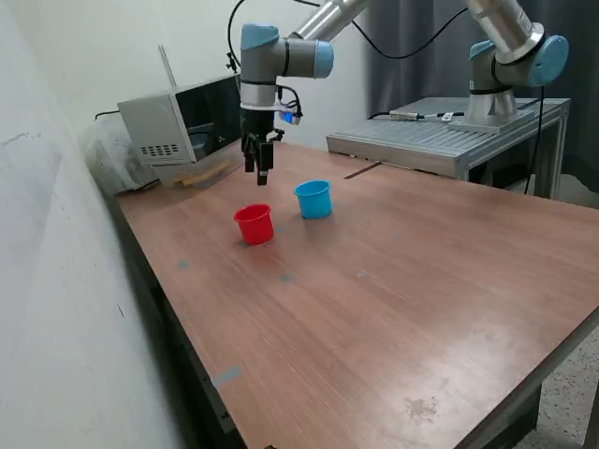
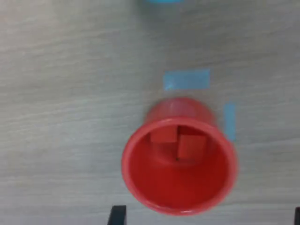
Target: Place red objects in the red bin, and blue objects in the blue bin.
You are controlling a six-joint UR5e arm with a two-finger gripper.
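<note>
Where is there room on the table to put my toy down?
The wide bare wood of the table in front of the red cup and blue cup is free. It's crowded near the cups, where the gripper hangs above, and by the grey box.

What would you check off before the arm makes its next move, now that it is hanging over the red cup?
1. Red cubes in the red cup: ok, two lie inside it.
2. Red cup upright on the table: ok.
3. Hand clear above the red cup's rim: ok in the exterior view.
4. Hand empty: cannot tell; only the fingertips show in the wrist view.
5. Blue cubes in the blue cup: cannot tell, its inside is hidden.
6. Loose cubes left on the table: none seen in either view, ok.
</note>
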